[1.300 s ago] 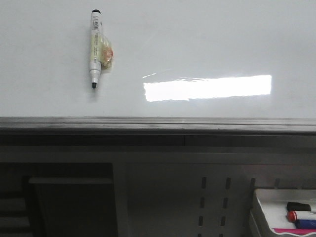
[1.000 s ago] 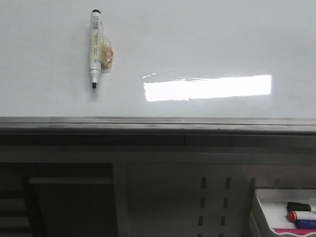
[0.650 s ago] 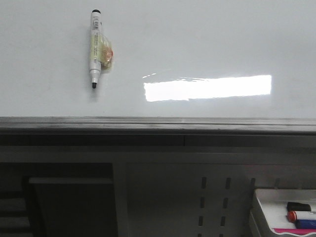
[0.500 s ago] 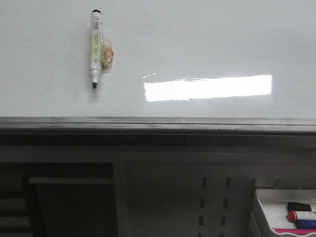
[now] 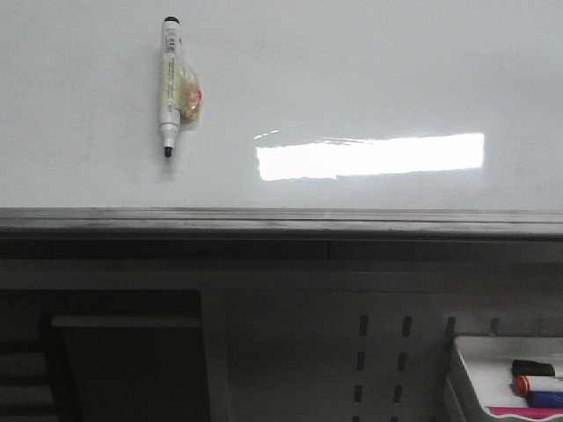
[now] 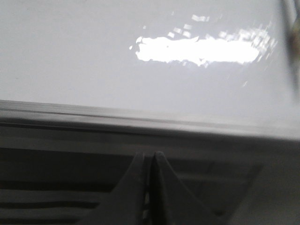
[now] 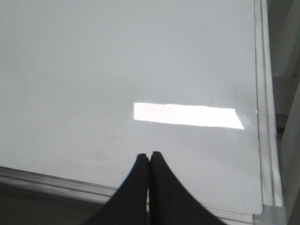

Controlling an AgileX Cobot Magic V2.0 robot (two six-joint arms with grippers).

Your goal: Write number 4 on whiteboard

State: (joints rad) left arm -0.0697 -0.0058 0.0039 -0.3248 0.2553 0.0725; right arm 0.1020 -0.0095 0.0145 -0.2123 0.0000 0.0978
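Note:
The whiteboard (image 5: 369, 79) fills the upper half of the front view, glossy white with a grey metal lower edge (image 5: 281, 221). No number 4 shows on it; the surface is blank. A white marker (image 5: 168, 86) with a black tip pointing down sticks to the board at upper left, with a yellowish clip beside it. Neither gripper shows in the front view. My left gripper (image 6: 149, 154) is shut and empty, below the board's lower edge (image 6: 140, 123). My right gripper (image 7: 149, 155) is shut and empty, over the board (image 7: 131, 61) near its lower right corner.
A small white tray (image 5: 501, 378) at lower right holds a black, a red-capped and a blue marker. A perforated grey panel (image 5: 378, 352) and a dark shelf (image 5: 123, 352) lie below the board. A bright light reflection (image 5: 369, 156) lies on the board.

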